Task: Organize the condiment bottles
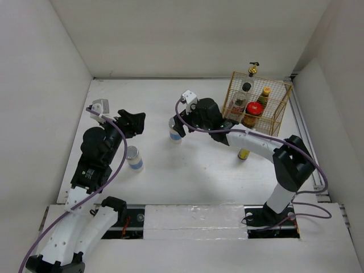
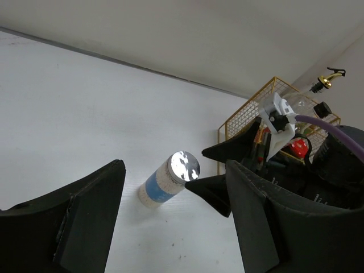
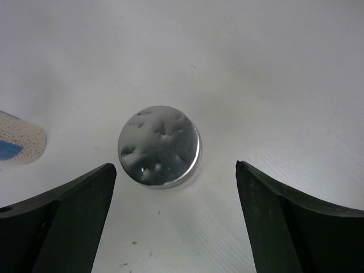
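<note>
A silver-lidded blue-labelled jar (image 1: 176, 135) stands mid-table; it also shows in the left wrist view (image 2: 169, 178) and, lid-on, in the right wrist view (image 3: 160, 145). My right gripper (image 1: 177, 126) is open just above and beside it, its jaws apart in the right wrist view (image 3: 175, 166). A second such jar (image 1: 134, 157) stands to the left, also at the edge of the right wrist view (image 3: 17, 145). My left gripper (image 1: 132, 121) is open and empty (image 2: 172, 165). A small yellow bottle (image 1: 243, 153) stands under the right arm.
The gold wire basket (image 1: 278, 108) stands at the back right and holds the clear pump-top bottle (image 1: 249, 85), the red-labelled black-capped bottle (image 1: 239, 105), the red-lidded dark jar (image 1: 253, 112) and the green gold-capped bottle (image 1: 264, 96). White walls enclose the table.
</note>
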